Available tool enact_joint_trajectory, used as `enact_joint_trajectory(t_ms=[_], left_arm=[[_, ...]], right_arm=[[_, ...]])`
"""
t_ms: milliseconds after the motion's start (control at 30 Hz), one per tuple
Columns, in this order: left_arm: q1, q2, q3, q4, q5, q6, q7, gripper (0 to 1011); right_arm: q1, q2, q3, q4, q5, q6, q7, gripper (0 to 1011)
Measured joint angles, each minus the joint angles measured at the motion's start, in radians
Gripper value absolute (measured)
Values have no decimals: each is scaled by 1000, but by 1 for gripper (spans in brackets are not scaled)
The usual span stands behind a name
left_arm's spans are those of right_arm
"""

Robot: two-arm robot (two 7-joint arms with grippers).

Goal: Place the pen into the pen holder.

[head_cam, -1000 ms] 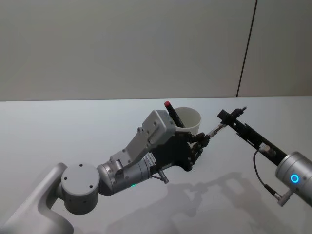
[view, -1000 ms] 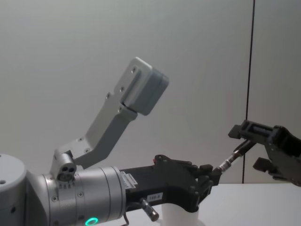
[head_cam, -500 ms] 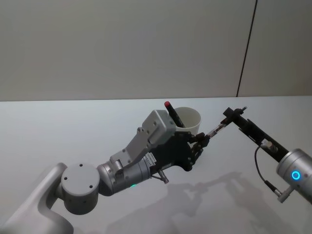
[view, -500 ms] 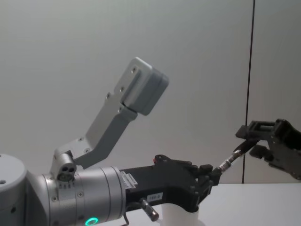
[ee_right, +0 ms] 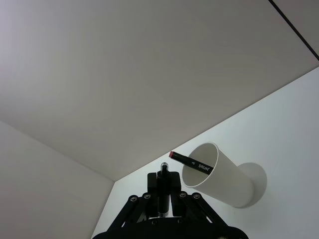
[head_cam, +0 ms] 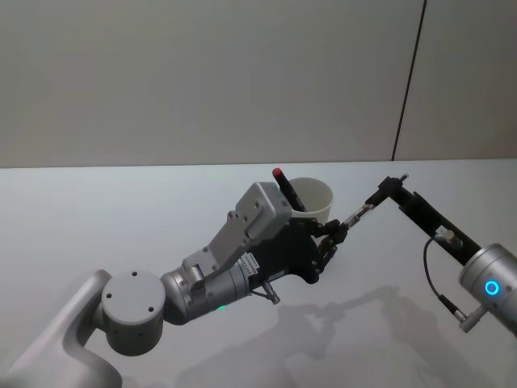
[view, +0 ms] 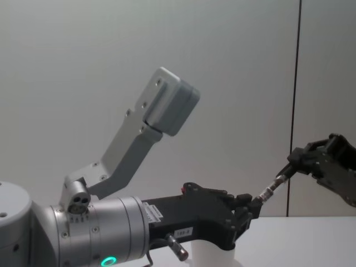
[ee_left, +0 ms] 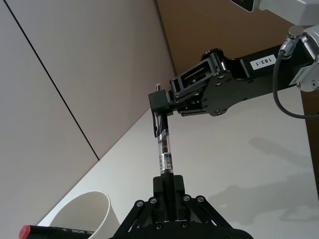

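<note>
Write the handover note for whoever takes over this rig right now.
Left gripper: shut on the lower end of the pen, just beside the pen holder.
Right gripper: shut on the pen's clip end. The pen spans both grippers in the air, to the holder's right.
A red-capped marker leans inside the holder.
Done: pen is off the table.
Left: one gripper releases, and the other puts the pen into the holder.

White paper cup point(head_cam: 313, 196), black marker with red cap point(head_cam: 283, 185), black left pincer point(head_cam: 333, 234), white table point(head_cam: 121, 218)

Two pens point(head_cam: 361, 212) point(head_cam: 284, 187), one white cup point(head_cam: 313, 196)
</note>
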Motion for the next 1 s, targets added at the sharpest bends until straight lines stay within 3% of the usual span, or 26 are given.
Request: enact_joint_trajectory(t_ms=[200,600,1000], left_arm=[[0,0,0,0,-1,-1,0,132],[0,0,0,0,0,0,0,469],[0,0,0,0,0,0,0,868]], right_arm=[[0,4,-4,-2,4,-11,-3,131],[-1,12,-13,-9,0,-30,-6,131],[6,32,-25,-7,-63,-65,37,131]])
